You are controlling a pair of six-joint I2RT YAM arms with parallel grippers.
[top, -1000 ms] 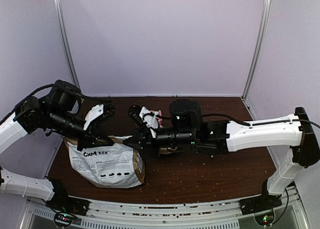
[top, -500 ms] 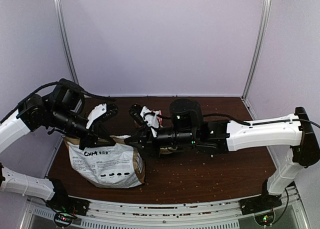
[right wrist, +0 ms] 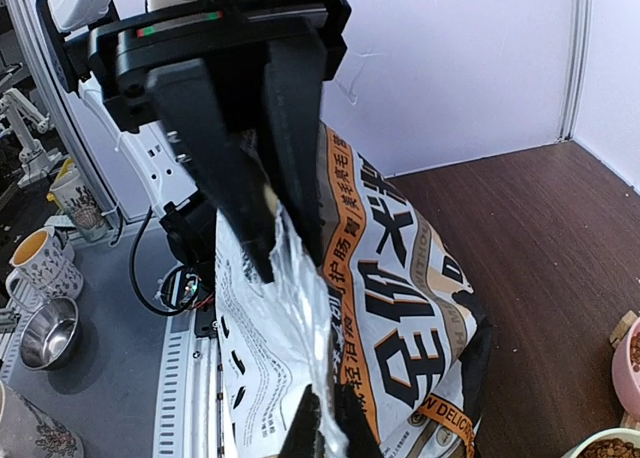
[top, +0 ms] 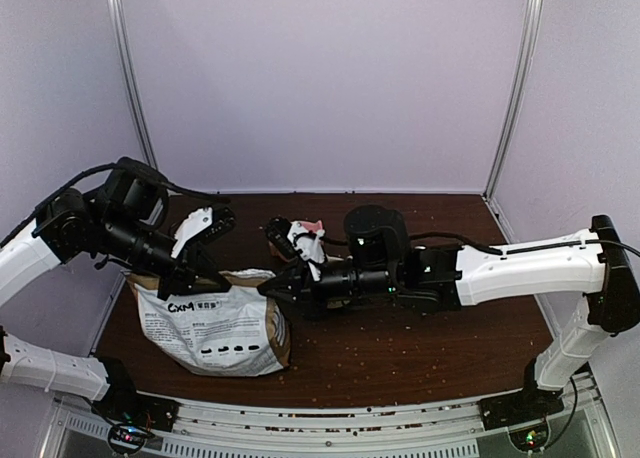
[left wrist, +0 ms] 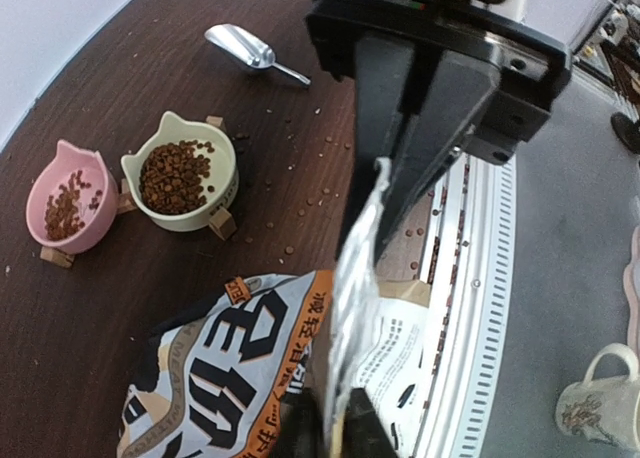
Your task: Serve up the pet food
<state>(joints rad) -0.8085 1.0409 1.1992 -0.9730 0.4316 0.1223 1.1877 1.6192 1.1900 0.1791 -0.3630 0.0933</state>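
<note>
Right gripper pinches the bag (left wrist: pixel 230 378) rim, left gripper (left wrist: pixel 388 193) is slightly open around it; pet food (left wrist: pixel 175 176) fills bowls (left wrist: pixel 200 215).

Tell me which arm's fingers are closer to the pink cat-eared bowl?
Right. The right fingers pinch the top edge of the white-and-orange printed bag on the side toward the pink cat-eared bowl; the left fingers are slightly open around the edge, farther from it.

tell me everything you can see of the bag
The bag is white, tan and orange with black print and a silvery lining, glossy like plastic film. It sits slumped and creased on the dark table, near the left front. The right claw pinches its top edge; the left claw is slightly open around it.
</note>
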